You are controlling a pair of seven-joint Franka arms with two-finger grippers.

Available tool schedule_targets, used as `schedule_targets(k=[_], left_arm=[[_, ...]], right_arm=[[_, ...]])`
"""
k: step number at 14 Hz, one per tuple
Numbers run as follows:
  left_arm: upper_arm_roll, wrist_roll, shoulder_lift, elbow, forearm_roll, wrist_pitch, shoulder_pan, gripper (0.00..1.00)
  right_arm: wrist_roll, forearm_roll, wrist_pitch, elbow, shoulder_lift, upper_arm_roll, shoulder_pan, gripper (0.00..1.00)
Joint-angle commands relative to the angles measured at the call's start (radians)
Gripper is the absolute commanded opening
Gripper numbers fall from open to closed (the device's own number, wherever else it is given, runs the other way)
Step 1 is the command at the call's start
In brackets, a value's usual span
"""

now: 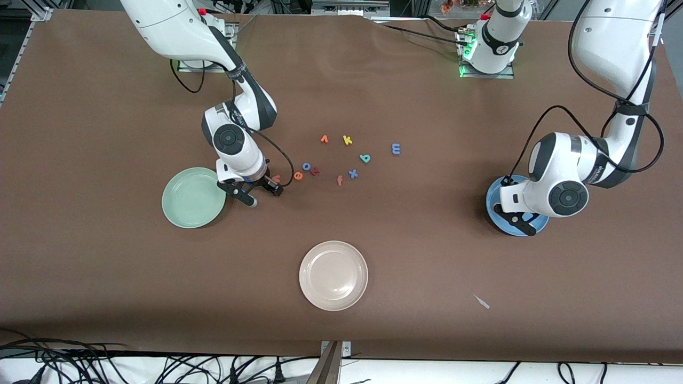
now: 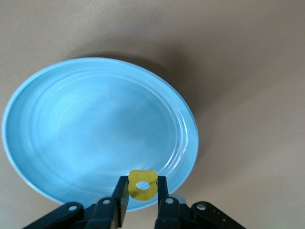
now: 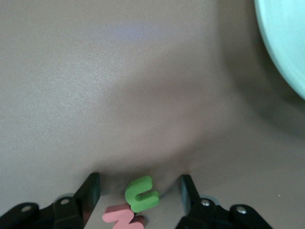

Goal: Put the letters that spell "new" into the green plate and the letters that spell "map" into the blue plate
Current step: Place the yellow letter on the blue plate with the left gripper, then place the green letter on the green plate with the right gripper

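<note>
I see the green plate (image 1: 193,197) toward the right arm's end of the surface (image 1: 106,277). Just beside it the right pincer (image 1: 260,193) is low, its fingers (image 3: 88,193) apart, with the green n (image 3: 141,194) and the pink w (image 3: 123,217) lying between them, not gripped. Then come the o (image 1: 306,167), e (image 1: 298,175), f (image 1: 339,181), x (image 1: 352,173), k (image 1: 347,140), a (image 1: 365,158) and m (image 1: 395,149), loose mid-surface. The beige plate (image 1: 333,275) is nearest the camera. The left pincer (image 2: 143,193) holds the yellow p (image 2: 142,183), narrow, over the blue plate (image 2: 71,143).
</note>
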Motion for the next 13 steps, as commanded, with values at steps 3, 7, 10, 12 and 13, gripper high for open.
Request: schedule_targets(k=[3,7,10,12,13], left_arm=[[-0.019,-0.021,-0.023,-0.002,-0.027,-0.001,0.007,1.00],[-0.091,-0.194,-0.161,-0.161,-0.127,0.093,0.012,1.00],[-0.205,-0.473,-0.261,-0.390,-0.139,0.328,0.012,1.00],[-0.295,-0.681,-0.269,-0.488,-0.134,0.473,0.004,1.00],[-0.334,-0.767,-0.267,-0.505,-0.127,0.498,0.001,1.00]], right_arm=[[0.024,-0.018,0.018,-0.021,-0.004,-0.008,0.018,0.52],[0.024,-0.018,0.018,-0.021,-0.002,-0.008,0.020,0.41],[0.024,-0.018,0.018,-0.021,-0.002,-0.008,0.022,0.27],[0.022,-0.018,0.018,-0.021,-0.004,-0.008,0.022,0.14],[0.021,-0.018,0.018,-0.021,-0.005,-0.008,0.022,0.11]])
